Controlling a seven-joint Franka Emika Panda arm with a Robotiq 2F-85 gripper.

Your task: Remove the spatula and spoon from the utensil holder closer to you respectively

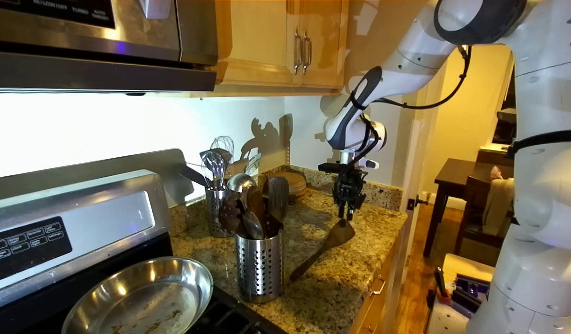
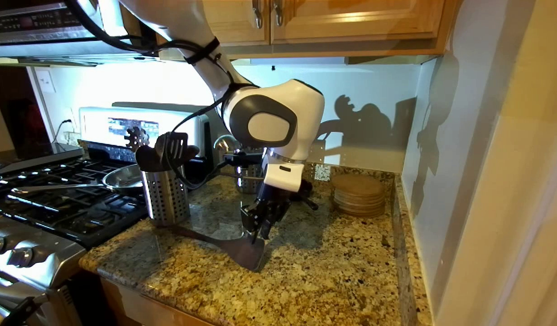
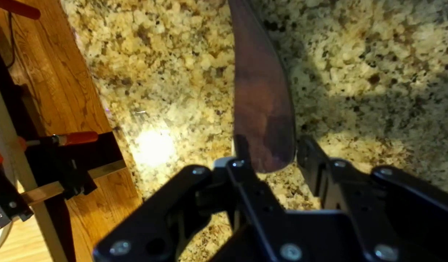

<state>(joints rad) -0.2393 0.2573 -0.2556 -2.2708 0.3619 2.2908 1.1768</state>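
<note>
The dark brown spatula (image 1: 339,234) lies on the counter in both exterior views, its handle running back towards the nearer utensil holder (image 1: 260,271). Right above the end of its broad head stands my gripper (image 1: 345,214), pointing down. In the wrist view the jaws are apart, one finger (image 3: 241,145) over the left edge of the spatula head (image 3: 264,109) and the opposite finger (image 3: 307,154) just beside its right edge. Whether either finger touches it I cannot tell. Several utensils stand in that holder, among them a dark rounded head (image 2: 147,159) that looks like the spoon.
Behind stands another perforated holder (image 1: 216,208) with whisks and a ladle. Stacked round plates (image 2: 357,194) sit in the back corner by the side wall. A steel pan (image 1: 141,292) rests on the stove. The counter's front edge (image 2: 138,285) borders the work area.
</note>
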